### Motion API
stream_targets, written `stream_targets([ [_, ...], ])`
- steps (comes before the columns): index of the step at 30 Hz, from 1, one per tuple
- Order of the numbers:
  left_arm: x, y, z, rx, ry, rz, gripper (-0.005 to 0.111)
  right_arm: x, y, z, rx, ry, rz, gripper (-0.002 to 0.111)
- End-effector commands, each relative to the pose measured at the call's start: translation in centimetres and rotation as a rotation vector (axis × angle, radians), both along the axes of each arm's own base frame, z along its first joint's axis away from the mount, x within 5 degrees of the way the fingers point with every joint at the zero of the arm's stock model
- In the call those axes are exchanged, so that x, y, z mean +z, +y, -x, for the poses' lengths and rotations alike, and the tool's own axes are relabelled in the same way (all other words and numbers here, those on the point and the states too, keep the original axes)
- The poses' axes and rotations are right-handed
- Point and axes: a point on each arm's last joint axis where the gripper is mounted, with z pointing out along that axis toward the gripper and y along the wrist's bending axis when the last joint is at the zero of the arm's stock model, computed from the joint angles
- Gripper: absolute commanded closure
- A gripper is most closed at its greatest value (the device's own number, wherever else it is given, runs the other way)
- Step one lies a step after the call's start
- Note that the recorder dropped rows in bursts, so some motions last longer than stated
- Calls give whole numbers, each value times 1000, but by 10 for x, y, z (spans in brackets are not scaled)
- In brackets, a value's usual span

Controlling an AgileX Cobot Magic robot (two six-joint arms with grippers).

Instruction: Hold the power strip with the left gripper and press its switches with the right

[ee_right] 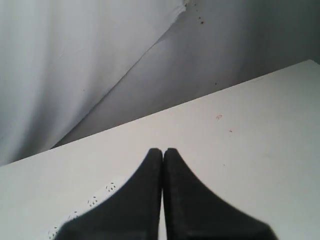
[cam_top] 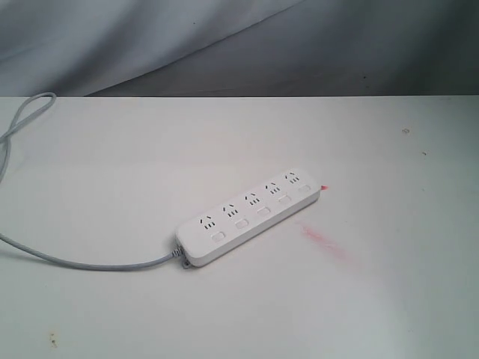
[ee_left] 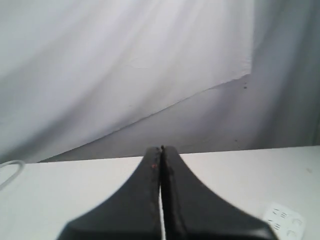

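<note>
Your left gripper [ee_left: 161, 150] shows you two matte black fingers [ee_left: 145, 200], narrow at the tips and flaring wide toward the base, with a thin pale seam between them. A few tiny reddish specks sit on one finger close to its tip. Your right gripper [ee_right: 163, 151] looks much alike: two black fingers [ee_right: 190, 205] with rounded tips, smooth curved outer edges and the same hairline seam.

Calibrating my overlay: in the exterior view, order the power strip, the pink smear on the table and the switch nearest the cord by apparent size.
1. power strip, clearly largest.
2. pink smear, shorter and narrower than the strip.
3. switch nearest the cord, smallest by far.
</note>
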Motion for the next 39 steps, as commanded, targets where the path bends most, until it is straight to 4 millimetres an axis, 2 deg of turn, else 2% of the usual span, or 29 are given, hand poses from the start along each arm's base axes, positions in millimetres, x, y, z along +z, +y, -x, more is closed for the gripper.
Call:
stream_targets([
  [1,-10,13,-2,121,19,84,107,-32,-2,-4,-50,-11,-51,108],
  [6,-24,18,-1,171,40,100,107,-65,7,-9,27,-29,61,108],
  [11,-38,20,2,185,20,88,107,-60,14,-9,110,-109,109,108],
  [17,-57,17,7,143,-12,57,107,-61,14,-9,105,-100,100,108],
  [39,-58,16,7,134,2,82,107,-61,14,-9,106,-101,98,108],
])
